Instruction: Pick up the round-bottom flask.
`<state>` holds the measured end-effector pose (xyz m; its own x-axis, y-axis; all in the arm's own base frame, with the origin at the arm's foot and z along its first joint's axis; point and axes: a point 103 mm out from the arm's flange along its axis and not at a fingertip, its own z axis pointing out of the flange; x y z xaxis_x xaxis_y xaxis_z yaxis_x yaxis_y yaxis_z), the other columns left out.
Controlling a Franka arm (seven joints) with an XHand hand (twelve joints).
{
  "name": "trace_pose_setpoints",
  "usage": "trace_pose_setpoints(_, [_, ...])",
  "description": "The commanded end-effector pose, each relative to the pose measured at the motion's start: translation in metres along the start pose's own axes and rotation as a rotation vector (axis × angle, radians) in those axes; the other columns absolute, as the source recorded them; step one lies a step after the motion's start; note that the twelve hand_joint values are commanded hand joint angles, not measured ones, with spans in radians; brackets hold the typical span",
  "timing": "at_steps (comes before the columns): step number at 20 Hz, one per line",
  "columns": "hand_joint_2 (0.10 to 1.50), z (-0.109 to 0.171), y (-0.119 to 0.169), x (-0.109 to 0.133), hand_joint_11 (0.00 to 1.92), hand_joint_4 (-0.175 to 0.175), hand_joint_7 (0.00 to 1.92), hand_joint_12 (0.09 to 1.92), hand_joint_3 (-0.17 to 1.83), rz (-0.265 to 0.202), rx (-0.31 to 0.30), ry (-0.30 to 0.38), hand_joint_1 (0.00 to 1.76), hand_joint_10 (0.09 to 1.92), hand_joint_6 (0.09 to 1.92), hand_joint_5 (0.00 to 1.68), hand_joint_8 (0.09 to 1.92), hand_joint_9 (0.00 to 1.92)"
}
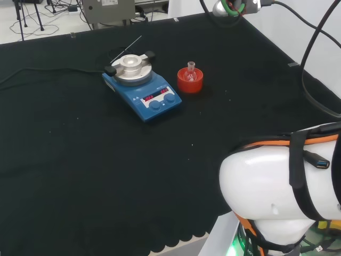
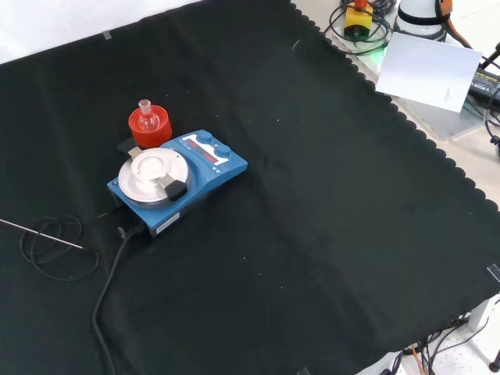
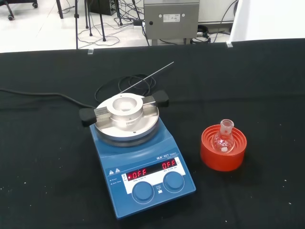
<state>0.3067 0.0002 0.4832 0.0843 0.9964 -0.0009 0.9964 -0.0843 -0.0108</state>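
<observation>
I cannot tell how my hand is set. The round-bottom flask point(image 3: 223, 140) is sitting ahead in its red stand point(image 3: 223, 151); reaching carelessly, I am risking tipping it against the stirrer point(image 3: 143, 164).

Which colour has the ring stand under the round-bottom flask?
Red. The ribbed ring stand holding the round-bottom flask shows best in the wrist view.

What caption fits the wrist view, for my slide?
Round-bottom flask upright in its red stand beside the blue hotplate.
</observation>
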Motion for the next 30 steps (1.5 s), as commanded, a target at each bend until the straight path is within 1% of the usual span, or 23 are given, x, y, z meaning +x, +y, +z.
trace_pose_setpoints(1, [1.18,0.0,0.0,0.0,0.0,-0.016,0.08,1.11,0.53,-0.001,-0.01,-0.011,0.03,0.67,0.29,0.22,0.56,0.13])
trace_pose_setpoints(3, [1.27,0.002,0.003,0.002,0.0,-0.012,0.09,1.1,0.37,-0.003,-0.004,-0.016,0.01,0.66,0.16,0.27,0.53,0.13])
trace_pose_setpoints(4, [1.29,0.004,0.005,0.002,0.0,-0.012,0.1,1.1,0.33,-0.003,-0.003,-0.016,0.01,0.66,0.12,0.28,0.52,0.13])
trace_pose_setpoints(7, [1.31,0.005,0.006,-0.003,0.0,-0.011,0.1,1.1,0.29,0.001,-0.004,-0.014,0.0,0.66,0.09,0.3,0.51,0.13])
trace_pose_setpoints(11, [1.32,0.013,0.018,-0.005,0.0,-0.011,0.1,1.09,0.28,0.012,0.007,-0.019,0.01,0.66,0.09,0.3,0.51,0.13])
trace_pose_setpoints(16, [1.3,0.028,0.038,-0.021,0.0,-0.012,0.11,1.09,0.24,0.058,0.018,0.002,0.07,0.66,0.09,0.32,0.5,0.14])
trace_pose_setpoints(20, [1.29,0.038,0.058,-0.034,0.0,-0.014,0.11,1.1,0.22,0.106,0.022,0.024,0.11,0.66,0.09,0.33,0.5,0.14])
trace_pose_setpoints(23, [1.29,0.051,0.071,-0.043,0.0,-0.015,0.12,1.1,0.22,0.139,0.028,0.058,0.12,0.66,0.09,0.33,0.5,0.15])
trace_pose_setpoints(26, [1.28,0.07,0.089,-0.05,0.0,-0.016,0.12,1.1,0.21,0.155,0.045,0.066,0.14,0.66,0.09,0.33,0.5,0.15])
trace_pose_setpoints(30, [1.28,0.095,0.125,-0.064,0.0,-0.017,0.12,1.1,0.21,0.168,0.057,0.084,0.14,0.67,0.09,0.34,0.51,0.15])
